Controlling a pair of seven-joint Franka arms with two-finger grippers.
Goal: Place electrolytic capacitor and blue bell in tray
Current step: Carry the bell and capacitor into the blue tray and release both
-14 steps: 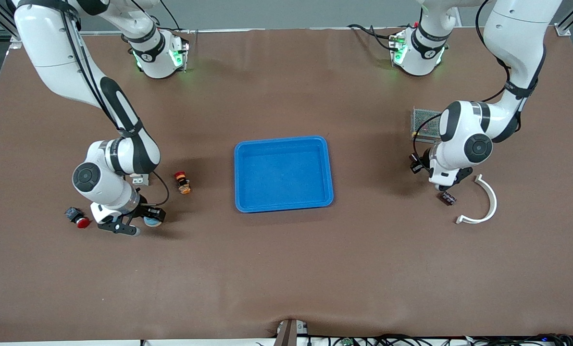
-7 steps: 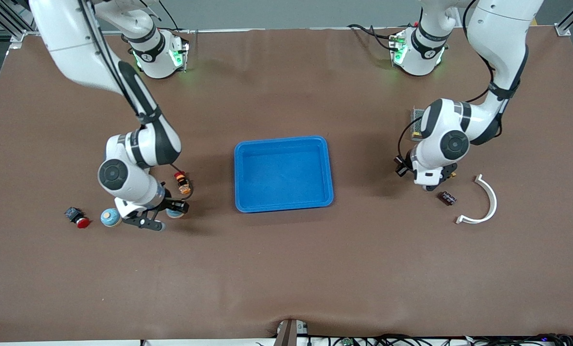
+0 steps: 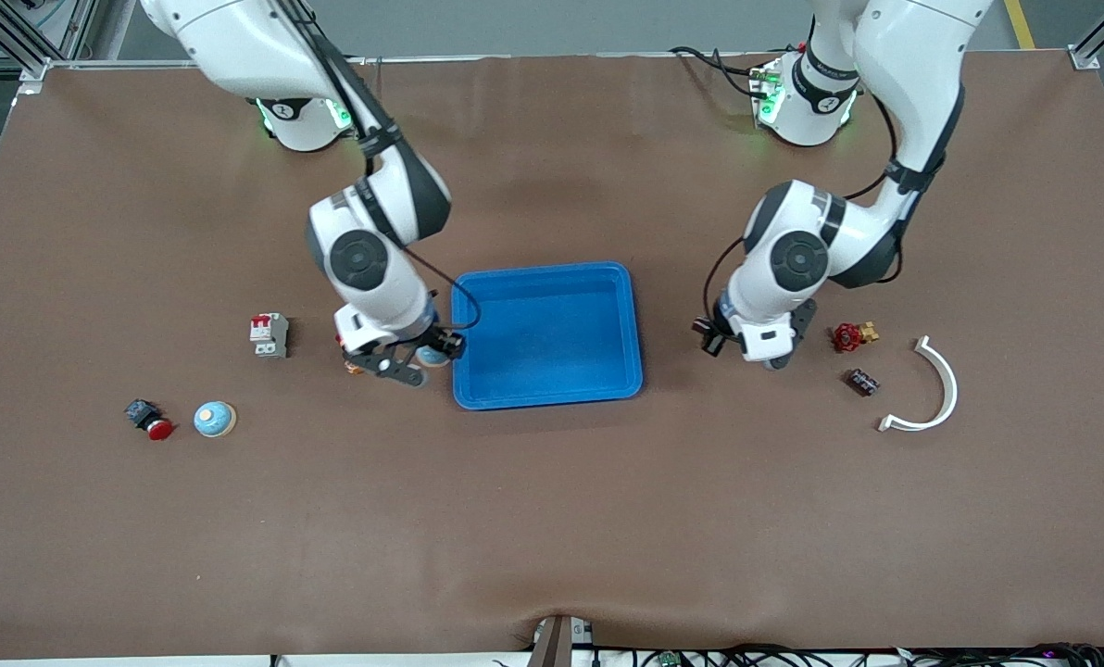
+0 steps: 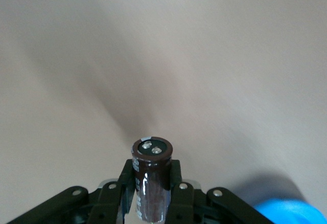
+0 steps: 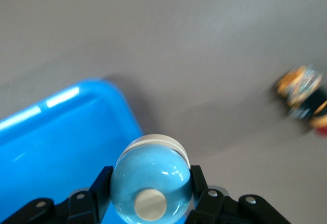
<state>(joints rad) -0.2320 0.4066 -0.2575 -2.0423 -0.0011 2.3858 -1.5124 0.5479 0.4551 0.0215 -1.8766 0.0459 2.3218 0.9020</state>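
Note:
The bright blue tray lies mid-table. My right gripper hangs just beside the tray's rim at the right arm's end, shut on a light blue bell. In the right wrist view the bell sits between the fingers with the tray's corner below. My left gripper is over the table between the tray and a red valve, shut on a dark brown electrolytic capacitor. The tray's edge shows in the left wrist view.
A second blue bell and a red push button lie toward the right arm's end. A breaker and an orange part are near the right gripper. A red valve, another capacitor and a white curved piece lie near the left gripper.
My right gripper has carried the blue bell from beside the red push button to the tray's rim. My left gripper has moved toward the tray, uncovering the red valve.

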